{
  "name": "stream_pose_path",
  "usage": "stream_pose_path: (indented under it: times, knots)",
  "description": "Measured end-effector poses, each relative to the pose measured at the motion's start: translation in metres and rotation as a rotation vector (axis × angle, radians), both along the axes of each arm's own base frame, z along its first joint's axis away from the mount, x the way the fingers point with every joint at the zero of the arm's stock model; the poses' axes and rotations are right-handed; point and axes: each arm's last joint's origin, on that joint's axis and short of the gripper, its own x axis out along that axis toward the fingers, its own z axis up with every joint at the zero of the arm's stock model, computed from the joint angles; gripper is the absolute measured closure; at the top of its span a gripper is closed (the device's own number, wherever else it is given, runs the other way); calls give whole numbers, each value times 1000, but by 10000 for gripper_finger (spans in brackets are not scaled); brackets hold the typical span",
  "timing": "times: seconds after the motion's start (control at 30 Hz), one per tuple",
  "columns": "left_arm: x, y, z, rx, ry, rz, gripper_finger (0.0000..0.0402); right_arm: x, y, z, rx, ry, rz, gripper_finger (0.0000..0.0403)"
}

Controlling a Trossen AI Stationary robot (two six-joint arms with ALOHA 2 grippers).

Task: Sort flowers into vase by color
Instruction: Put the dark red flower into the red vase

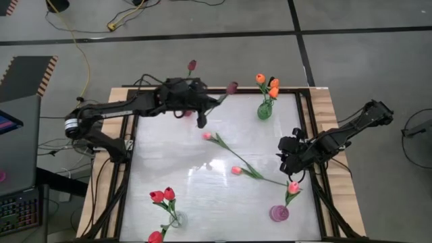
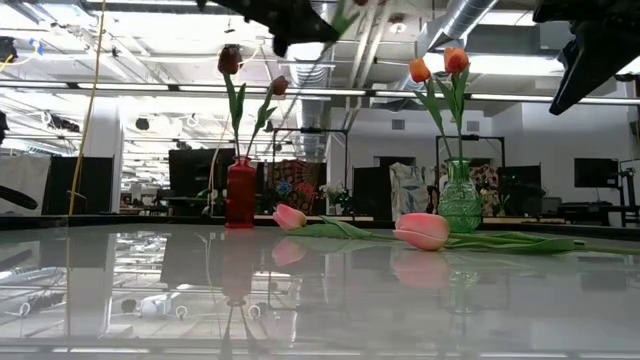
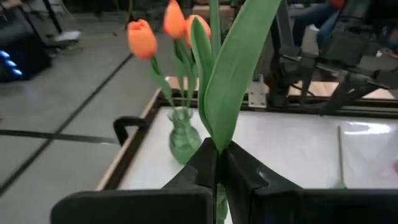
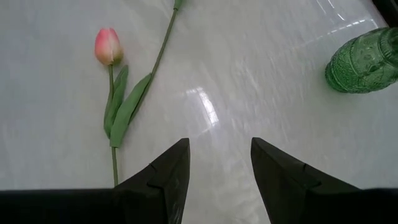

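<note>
The left gripper (image 1: 217, 101) is up in the air near the back edge of the table (image 1: 202, 202). Its two fingers (image 3: 205, 165) are squeezed tight on the stem of a dark maroon tulip (image 1: 232, 87). A long green leaf (image 3: 239, 62) sticks up from between the fingers, and the tulip's head is out past the fingertips. Just beyond that head stands a green vase (image 1: 264, 111) with three orange tulips (image 1: 268, 85) in it. Back behind the fingers, close under the arm, stands a red vase (image 2: 240, 193). It holds two maroon tulips (image 1: 192, 66).

The right gripper (image 1: 291, 160) hangs over the right side of the table. Its fingers (image 4: 168, 177) are partly open and hold nothing. In its own wrist view, a pink tulip (image 4: 109, 46) lies flat on the table out in front of the fingertips, not touching them. Another pink tulip (image 1: 208, 136) lies flat farther out, nearer the middle of the table.

Near the front edge, close to the right gripper, a purple vase (image 1: 279, 213) holds one pink tulip (image 1: 293, 187). Far from both grippers, in the front left part of the table, a clear vase (image 1: 177, 219) holds red tulips (image 1: 163, 196). One of the red tulips leans out toward the front edge.
</note>
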Motion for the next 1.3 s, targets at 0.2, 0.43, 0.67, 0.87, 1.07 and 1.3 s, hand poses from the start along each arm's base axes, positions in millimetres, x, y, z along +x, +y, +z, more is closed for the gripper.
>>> stream_pose_path:
  times: [0.2,0.43,0.67,0.87,1.07,1.3]
  knots:
    - [-28,-7,3,118,-165,20,401,0,0,0,3,-5,-1,207]
    - [-62,-2,-7,219,-363,94,401,1,0,0,5,-8,-2,207]
    - [-94,-7,-24,321,-354,216,401,1,0,1,5,-15,-3,207]
    - [-113,-15,-36,442,-354,228,401,1,1,1,6,-18,-3,207]
    - [-115,-15,-44,575,-342,229,401,2,1,1,6,-20,-4,207]
    - [-108,-12,-51,587,-301,248,401,2,1,1,10,-29,-4,207]
